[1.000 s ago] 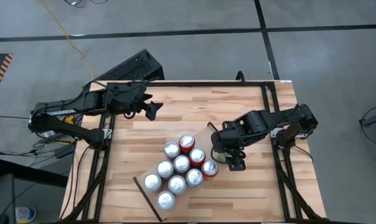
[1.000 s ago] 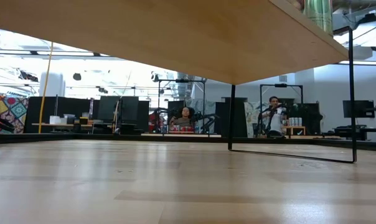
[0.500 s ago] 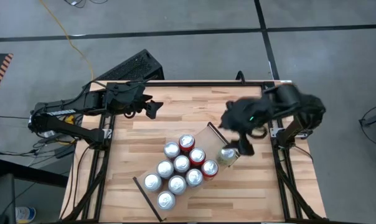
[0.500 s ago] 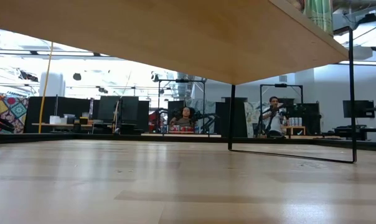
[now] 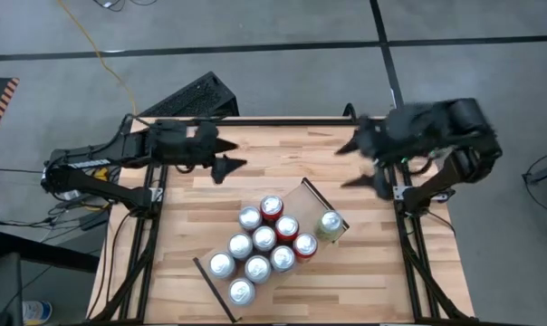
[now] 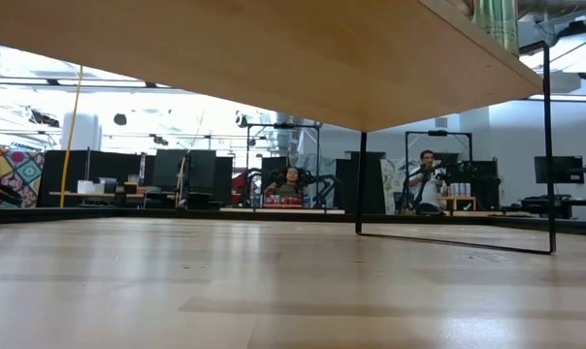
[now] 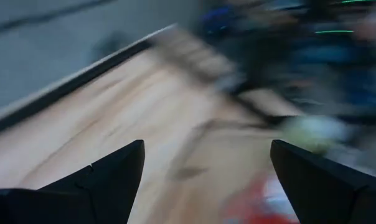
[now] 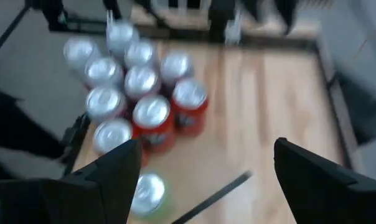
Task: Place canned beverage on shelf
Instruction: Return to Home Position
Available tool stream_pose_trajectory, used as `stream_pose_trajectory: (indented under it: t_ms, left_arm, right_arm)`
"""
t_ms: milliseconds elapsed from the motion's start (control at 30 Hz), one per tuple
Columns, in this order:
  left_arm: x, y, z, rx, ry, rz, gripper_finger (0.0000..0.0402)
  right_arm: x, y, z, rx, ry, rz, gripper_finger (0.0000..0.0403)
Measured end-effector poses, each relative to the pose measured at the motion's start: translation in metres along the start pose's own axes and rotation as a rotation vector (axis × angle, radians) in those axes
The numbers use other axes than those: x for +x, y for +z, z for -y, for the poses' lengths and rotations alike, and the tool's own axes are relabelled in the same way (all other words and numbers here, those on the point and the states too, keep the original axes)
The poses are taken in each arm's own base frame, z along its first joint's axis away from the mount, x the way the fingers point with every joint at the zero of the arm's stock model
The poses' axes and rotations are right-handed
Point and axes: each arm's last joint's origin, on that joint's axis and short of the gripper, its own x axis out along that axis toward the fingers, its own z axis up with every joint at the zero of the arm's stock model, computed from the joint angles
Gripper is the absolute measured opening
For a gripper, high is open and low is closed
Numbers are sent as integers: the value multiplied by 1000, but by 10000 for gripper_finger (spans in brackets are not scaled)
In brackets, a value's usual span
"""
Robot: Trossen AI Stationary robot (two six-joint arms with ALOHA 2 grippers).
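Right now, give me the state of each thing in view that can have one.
green can: upright on the shelf, alone at the end nearer the right arm.
red cans: upright on the shelf, in a row.
silver cans: upright on the shelf, packed beside the red ones.
left gripper: open, empty, away from the cans.
right gripper: open, empty, clear of the cans.

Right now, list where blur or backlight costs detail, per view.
High view: the right arm and open right hand are motion-blurred; the cans on the shelf are crisp. Low view: the shelf's underside is shaded against a bright room. Left wrist view: heavy smear beyond the open left hand, the green can a pale blob. Right wrist view: milder smear, cans distinguishable.
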Motion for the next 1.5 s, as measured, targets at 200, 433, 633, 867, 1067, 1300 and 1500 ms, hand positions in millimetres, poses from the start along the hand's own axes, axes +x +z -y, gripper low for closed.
stream_pose_trajectory:
  t_ms: [200, 433, 633, 867, 1067, 1300, 1500]
  left_arm:
    - [-28, 45, 22, 238, -523, 308, 332]
    - [-63, 62, 0, 306, -442, 396, 332]
    - [-55, 53, -16, 285, -394, 331, 332]
    - [-34, 35, -27, 311, -394, 332, 332]
    - [-41, 19, -34, 324, -401, 413, 332]
    - [-49, -27, -44, 270, -380, 518, 332]
    - [-52, -72, -59, 159, -376, 617, 332]
  right_arm:
    - [-58, -12, 27, -22, -116, 194, 337]
    - [-145, -66, 24, -12, -234, 338, 337]
    - [-191, -126, 4, 73, -226, 447, 337]
    - [-195, -180, -6, 105, -233, 599, 337]
    - [-168, -230, -5, 171, -332, 671, 337]
    - [-113, -277, 0, 270, -313, 775, 337]
    - [-84, -292, 6, 305, -366, 822, 337]
